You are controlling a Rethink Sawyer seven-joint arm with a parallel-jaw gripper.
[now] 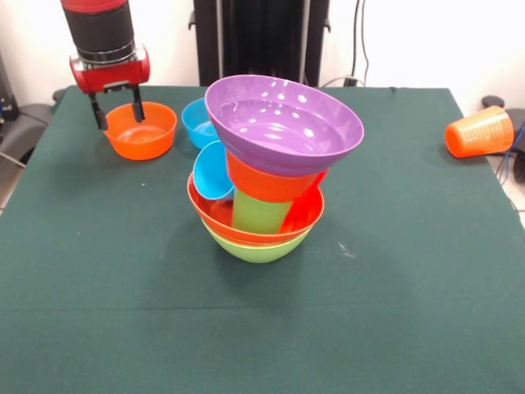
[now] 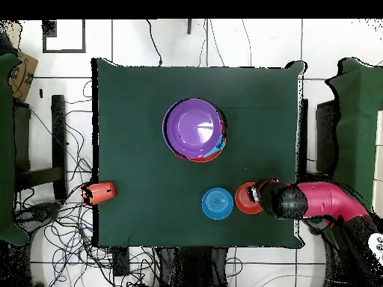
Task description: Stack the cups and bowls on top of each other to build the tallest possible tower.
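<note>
Your pincer (image 1: 119, 108) hangs directly over the small orange bowl (image 1: 141, 130), its two dark fingers spread apart and pointing straight down: one sits outside the bowl's rim on the side toward the table's edge, the other is over the bowl's hollow. So that stretch of rim lies between the fingers, and the next move, as I judge it, is a short straight descent and a squeeze on the wall (nothing is gripped yet). The bowl stands upright, mouth up, near the corner of the table (image 1: 98, 312) on the robot's side. Just beside it, apart from it and further along that same edge toward the middle, sits the small blue bowl (image 1: 199, 123).

The tower (image 1: 271, 176) stands about mid-table, well apart from the pincer. Its base is a lime green bowl with an orange-red bowl nested in it; a lime green cup (image 1: 258, 212) and a light blue cup (image 1: 213, 172) stand inside, and an orange piece above them carries the purple bowl (image 1: 283, 123), which is tilted rather than level. Expect that top to be touchy when you add to it.

An orange cup (image 1: 480, 131) lies on its side at the table's side edge opposite the pincer, partly overhanging. The green cloth surface is otherwise open, so the path from bowl to tower looks unobstructed.
</note>
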